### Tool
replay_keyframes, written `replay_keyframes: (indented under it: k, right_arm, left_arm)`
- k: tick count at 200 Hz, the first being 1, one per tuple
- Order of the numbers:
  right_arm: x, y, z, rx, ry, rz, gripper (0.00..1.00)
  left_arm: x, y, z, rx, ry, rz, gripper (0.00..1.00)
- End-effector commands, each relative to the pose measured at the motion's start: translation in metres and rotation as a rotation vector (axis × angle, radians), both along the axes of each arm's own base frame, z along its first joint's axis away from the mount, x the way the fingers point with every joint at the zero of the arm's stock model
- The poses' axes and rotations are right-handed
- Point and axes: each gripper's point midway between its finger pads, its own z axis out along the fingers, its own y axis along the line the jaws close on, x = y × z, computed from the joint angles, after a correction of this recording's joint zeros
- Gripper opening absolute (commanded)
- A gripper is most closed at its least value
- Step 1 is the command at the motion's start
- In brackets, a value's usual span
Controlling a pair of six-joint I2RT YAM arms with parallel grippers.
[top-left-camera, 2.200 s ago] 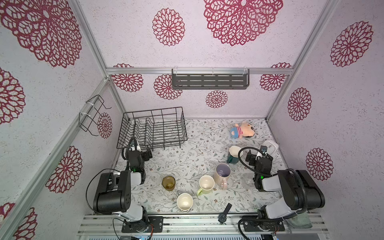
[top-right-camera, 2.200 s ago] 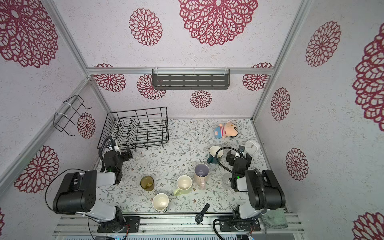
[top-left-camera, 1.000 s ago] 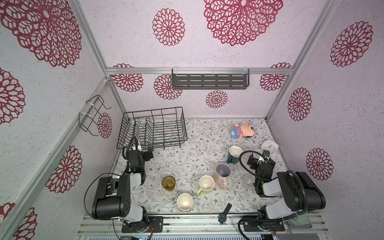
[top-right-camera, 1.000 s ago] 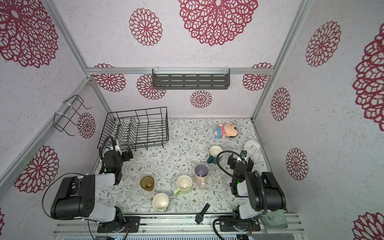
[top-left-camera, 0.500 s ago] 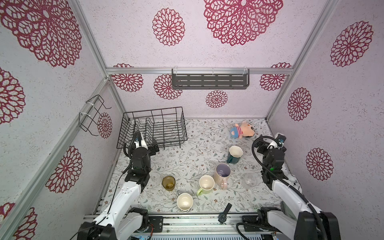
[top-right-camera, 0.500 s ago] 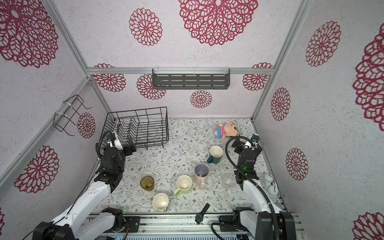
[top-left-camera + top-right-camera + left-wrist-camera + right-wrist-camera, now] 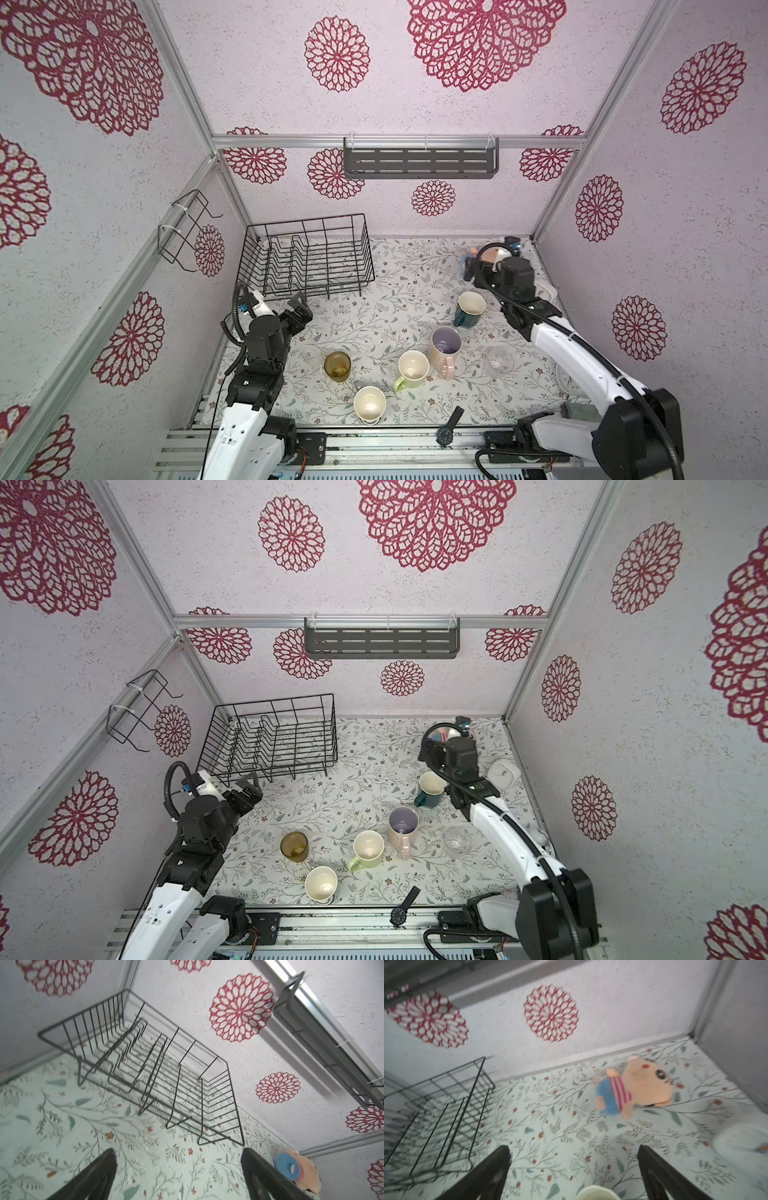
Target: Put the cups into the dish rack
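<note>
Nothing is loaded yet: the dish rack (image 7: 307, 259) sits empty at about ten o'clock on the floral table (image 7: 390, 291), and all six cups stand upright well apart from it toward five o'clock. The left gripper (image 7: 300, 312) hovers just in front of the rack's near edge, fingers spread wide with nothing between them; the right gripper (image 7: 473, 270) hangs above the dark teal mug (image 7: 469, 309), its fingers also apart and empty — in the right wrist view only that mug's cream rim (image 7: 598, 1192) shows between them. The likeliest trouble is crowding. The pink mug (image 7: 445, 347) and the yellow-green mug (image 7: 412, 368) stand just beside each other, so a wide finger coming down on either could nudge its neighbour over. The clear glass (image 7: 500, 360) is hard to make out against the pattern and may slip or be misjudged. The amber tumbler (image 7: 337, 365) and the cream cup (image 7: 369, 405) look easier. The plush toy (image 7: 633, 1088) and the white clock (image 7: 503, 774) lie close to the right arm's sweep — a careless swing could knock either.
</note>
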Motion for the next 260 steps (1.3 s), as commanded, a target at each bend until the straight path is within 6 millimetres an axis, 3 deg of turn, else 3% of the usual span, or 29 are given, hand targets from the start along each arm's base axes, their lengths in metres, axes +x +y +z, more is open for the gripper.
replay_keyframes:
  k: [1, 27, 52, 72, 95, 122, 146, 168, 186, 244, 260]
  right_arm:
    - [0.004, 0.055, -0.004, -0.016, 0.053, 0.079, 0.99]
    - [0.015, 0.125, -0.006, -0.04, 0.058, 0.186, 0.96]
    - [0.024, 0.178, -0.017, -0.045, 0.101, 0.26, 0.92]
    - [0.028, 0.208, -0.027, -0.017, 0.162, 0.302, 0.89]
    - [0.034, 0.239, -0.042, 0.044, 0.22, 0.373, 0.8]
    - [0.042, 0.264, -0.065, 0.089, 0.295, 0.418, 0.67]
    - [0.052, 0.277, -0.078, 0.089, 0.331, 0.422, 0.63]
    - [0.061, 0.284, -0.088, 0.072, 0.361, 0.415, 0.56]
    - [0.067, 0.285, -0.09, 0.071, 0.36, 0.393, 0.43]
    - [0.07, 0.27, -0.101, -0.005, 0.379, 0.342, 0.09]
    - [0.068, 0.261, -0.1, -0.037, 0.385, 0.319, 0.07]
  left_arm:
    - [-0.007, -0.026, -0.006, -0.177, 0.071, -0.125, 0.97]
    - [-0.01, -0.027, 0.003, -0.134, 0.156, -0.149, 0.97]
    - [-0.011, -0.023, 0.005, -0.072, 0.227, -0.145, 0.97]
    - [-0.006, -0.024, 0.001, 0.017, 0.288, -0.193, 0.97]
    - [-0.004, -0.014, -0.016, 0.093, 0.446, -0.18, 0.97]
    - [0.006, -0.021, -0.031, 0.138, 0.57, -0.267, 0.97]
    - [0.009, -0.018, -0.057, 0.137, 0.687, -0.269, 0.97]
    - [0.012, -0.029, -0.065, 0.076, 0.718, -0.328, 0.97]
    - [0.013, -0.031, -0.07, 0.056, 0.721, -0.328, 0.97]
    - [0.015, -0.024, -0.048, 0.018, 0.584, -0.247, 0.97]
    - [0.018, -0.027, -0.041, -0.006, 0.532, -0.245, 0.97]
